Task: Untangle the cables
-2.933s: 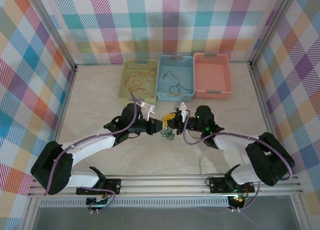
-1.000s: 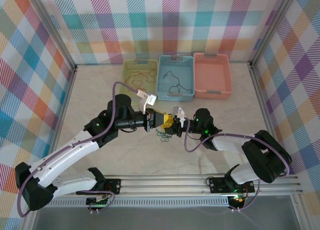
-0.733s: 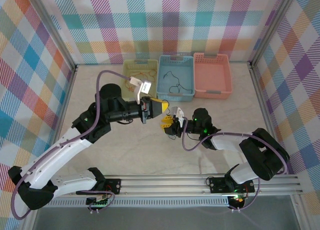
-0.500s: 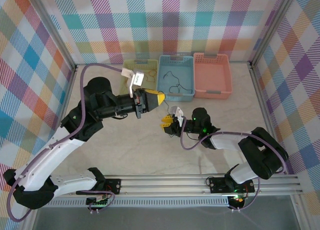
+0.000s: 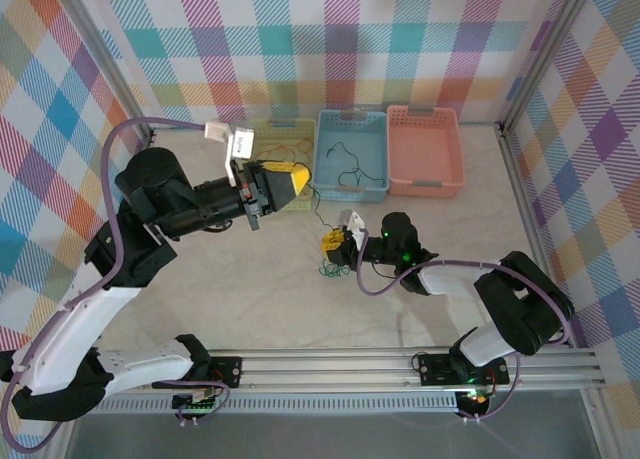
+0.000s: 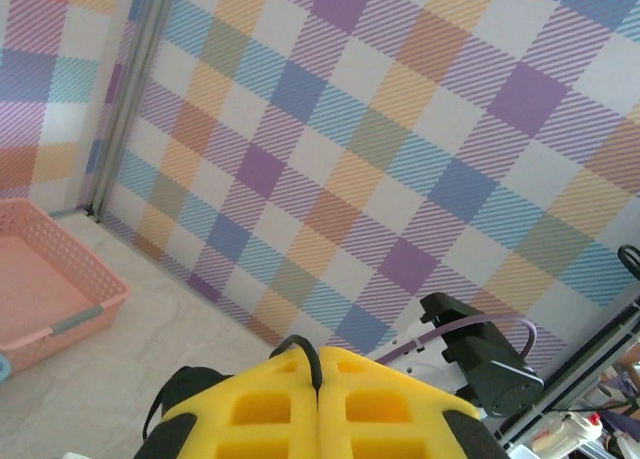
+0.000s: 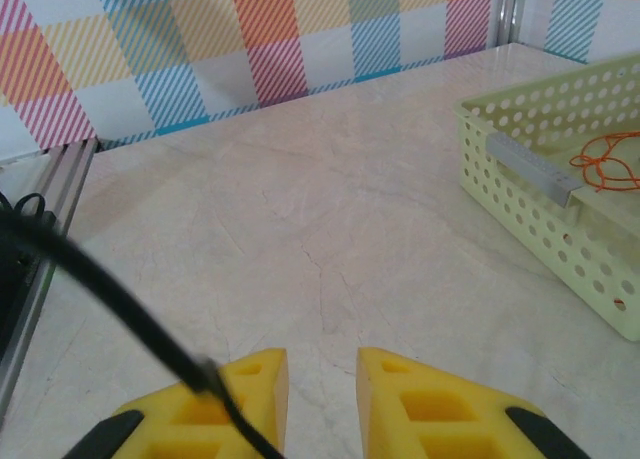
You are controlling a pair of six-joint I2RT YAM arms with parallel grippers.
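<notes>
Pale marbled desk (image 5: 200,279), plaid walls all round. Looks partly done: red-orange cables (image 7: 605,159) lying in yellow-green basket (image 7: 540,194), black cable (image 5: 347,169) in blue basket (image 5: 350,192). Left to do, apparently: small knot of green cables (image 5: 333,271) on desk, just beside right gripper (image 5: 328,243). Right gripper fingers slightly parted, dark cable (image 7: 120,307) draped across one finger. Left gripper (image 5: 298,183) held high, pressed together on same dark cable. Probably remaining: freeing that strand, then sorting the green.
</notes>
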